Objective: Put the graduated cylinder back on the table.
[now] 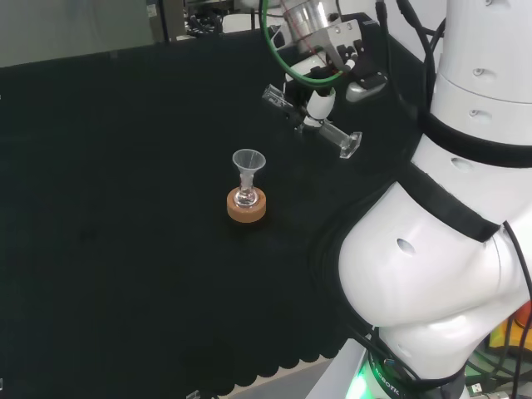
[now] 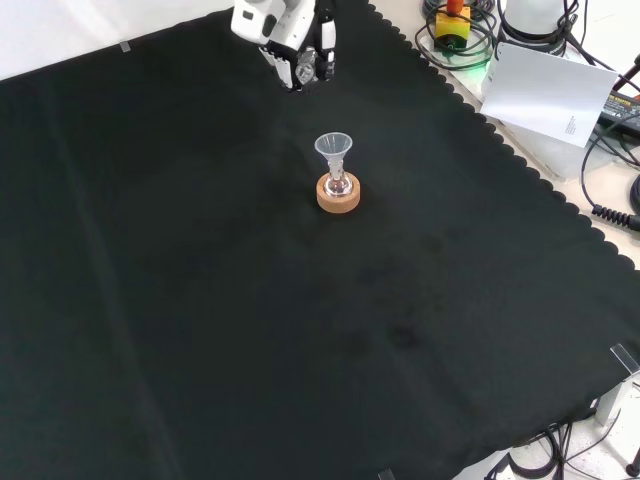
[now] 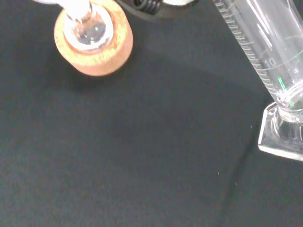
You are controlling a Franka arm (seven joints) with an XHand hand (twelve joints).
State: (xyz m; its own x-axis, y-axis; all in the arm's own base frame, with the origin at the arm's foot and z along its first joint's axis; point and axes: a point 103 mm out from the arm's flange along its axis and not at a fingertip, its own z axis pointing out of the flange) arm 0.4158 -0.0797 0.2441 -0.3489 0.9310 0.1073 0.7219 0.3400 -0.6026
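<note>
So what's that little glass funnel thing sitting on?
The funnel tops a small glass flask resting in a cork ring on the black cloth. The flask's round bottom is hidden inside the ring, so what it touches can't be seen.

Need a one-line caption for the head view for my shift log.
The hand holds the tilted graduated cylinder above the black cloth, right of a funnel-topped flask on its cork ring.

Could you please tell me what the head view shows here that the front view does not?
The head view shows the clear graduated cylinder tilted in the hand above the cloth, foot toward the arm's white links. The front view adds cables and a white sheet beyond the cloth edge. Both show the funnel in a small flask on the cork ring.
</note>
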